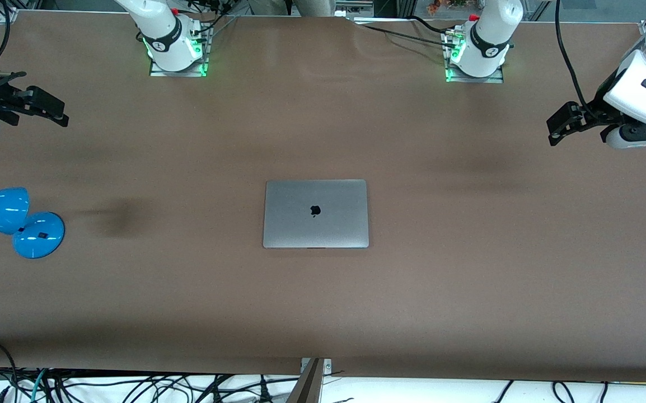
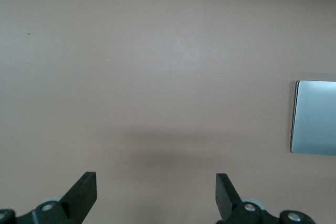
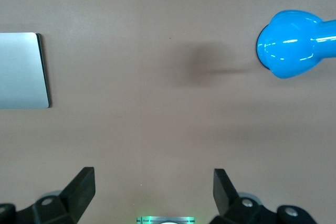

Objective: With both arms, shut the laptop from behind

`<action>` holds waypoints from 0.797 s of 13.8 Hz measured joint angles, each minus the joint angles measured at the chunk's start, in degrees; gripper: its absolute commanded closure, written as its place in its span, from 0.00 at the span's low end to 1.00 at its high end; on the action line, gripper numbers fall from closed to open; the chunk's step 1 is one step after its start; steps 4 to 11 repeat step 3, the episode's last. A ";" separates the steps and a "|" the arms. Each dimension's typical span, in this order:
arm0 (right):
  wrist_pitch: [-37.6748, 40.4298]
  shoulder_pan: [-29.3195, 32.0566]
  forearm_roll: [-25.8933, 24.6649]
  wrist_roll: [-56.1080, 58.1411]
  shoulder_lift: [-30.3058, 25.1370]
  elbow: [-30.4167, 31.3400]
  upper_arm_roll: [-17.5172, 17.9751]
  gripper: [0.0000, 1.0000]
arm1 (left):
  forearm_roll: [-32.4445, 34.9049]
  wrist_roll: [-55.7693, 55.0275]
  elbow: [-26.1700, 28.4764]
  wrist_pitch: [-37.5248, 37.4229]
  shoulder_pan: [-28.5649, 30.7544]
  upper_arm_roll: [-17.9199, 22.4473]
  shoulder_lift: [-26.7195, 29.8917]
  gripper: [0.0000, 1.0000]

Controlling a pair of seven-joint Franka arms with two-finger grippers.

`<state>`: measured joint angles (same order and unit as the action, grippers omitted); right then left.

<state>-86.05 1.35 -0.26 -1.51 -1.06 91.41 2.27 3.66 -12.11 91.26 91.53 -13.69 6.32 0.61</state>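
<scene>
The silver-grey laptop (image 1: 316, 214) lies shut and flat in the middle of the brown table (image 1: 468, 280), lid up with its dark apple logo showing. An edge of it also shows in the left wrist view (image 2: 315, 118) and in the right wrist view (image 3: 21, 70). My left gripper (image 1: 555, 127) hangs open and empty over the left arm's end of the table, well apart from the laptop; its jaws (image 2: 156, 192) stand wide over bare table. My right gripper (image 1: 57, 109) hangs open and empty over the right arm's end; its jaws (image 3: 154, 190) stand wide too.
A blue desk lamp (image 1: 15, 221) lies at the right arm's end of the table, also in the right wrist view (image 3: 289, 43). The arm bases (image 1: 174, 47) (image 1: 477, 53) stand along the table edge farthest from the front camera. Cables hang below the nearest edge.
</scene>
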 measured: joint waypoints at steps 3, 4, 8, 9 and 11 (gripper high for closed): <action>0.22 0.00 0.00 0.00 0.02 0.00 0.04 0.00 | 0.00 0.00 -0.41 0.01 0.01 0.00 -0.12 0.00; 0.22 0.00 0.00 0.00 0.02 0.00 0.04 0.00 | 0.00 0.00 -0.41 0.01 0.01 0.00 -0.12 0.00; 0.22 0.00 0.00 0.00 0.02 0.00 0.04 0.00 | 0.00 0.00 -0.41 0.01 0.01 0.00 -0.12 0.00; 0.22 0.00 0.00 0.00 0.02 0.00 0.04 0.00 | 0.00 0.00 -0.41 0.01 0.01 0.00 -0.12 0.00; 0.22 0.00 0.00 0.00 0.02 0.00 0.04 0.00 | 0.00 0.00 -0.41 0.01 0.01 0.00 -0.12 0.00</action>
